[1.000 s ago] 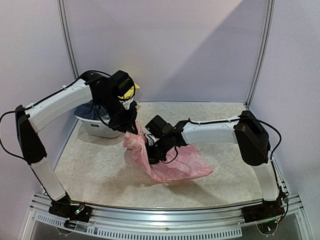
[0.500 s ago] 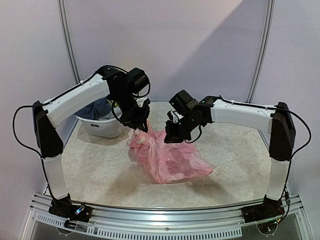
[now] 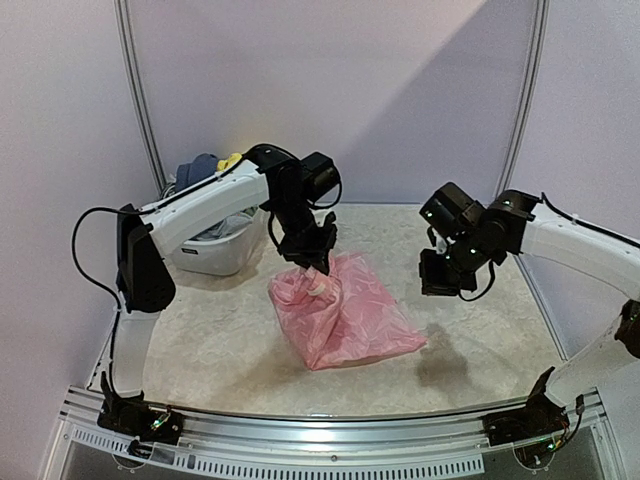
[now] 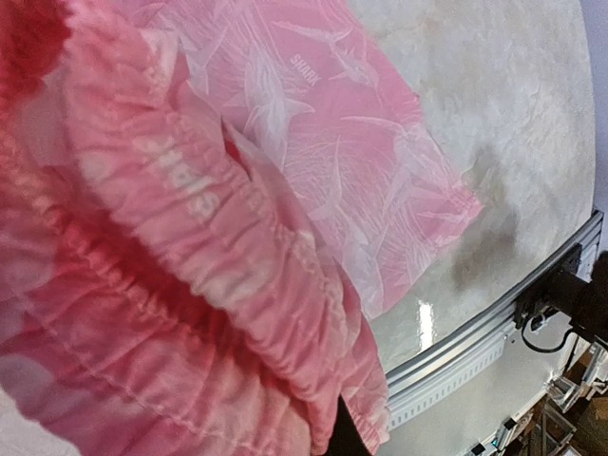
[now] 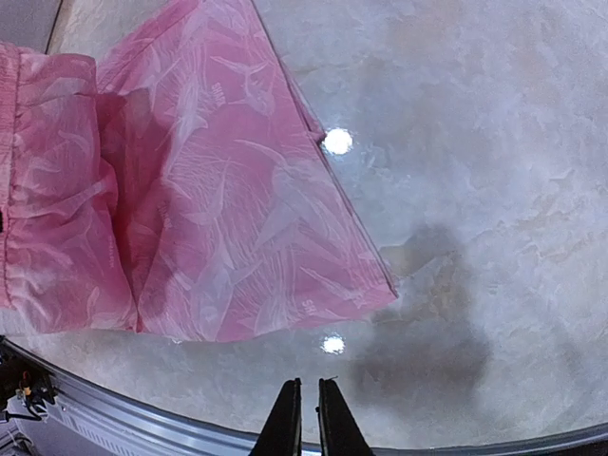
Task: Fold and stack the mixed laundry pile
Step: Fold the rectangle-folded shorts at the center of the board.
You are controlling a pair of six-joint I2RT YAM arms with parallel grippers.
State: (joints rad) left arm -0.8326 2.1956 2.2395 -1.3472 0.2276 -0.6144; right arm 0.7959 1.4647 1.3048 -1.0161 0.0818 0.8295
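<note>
Holds pink garment (image 3: 345, 315) by waistband in left gripper (image 3: 310, 262), jaws clamped, rest draped on desk (image 3: 200, 335) right of tub (image 3: 215, 252). Shows right gripper (image 3: 447, 275) farther right of tub, jaws together, empty. Judged flattening step; next calls for seizing free corner, drawing cloth flat

Count:
- 2 arms: left arm (image 3: 200, 205), right arm (image 3: 585, 245).
- 2 grippers: left gripper (image 3: 308, 262), right gripper (image 3: 440, 282).
- 1 pink patterned garment (image 3: 345, 315), mid-worktop (image 3: 200, 330).
- 1 white tub (image 3: 215, 258), far-left corner.
- 3 pieces visible in the tub: 1 yellow piece (image 3: 231, 160), 1 blue-grey piece (image 3: 197, 168), 1 light grey piece. Any others there are hidden.
</note>
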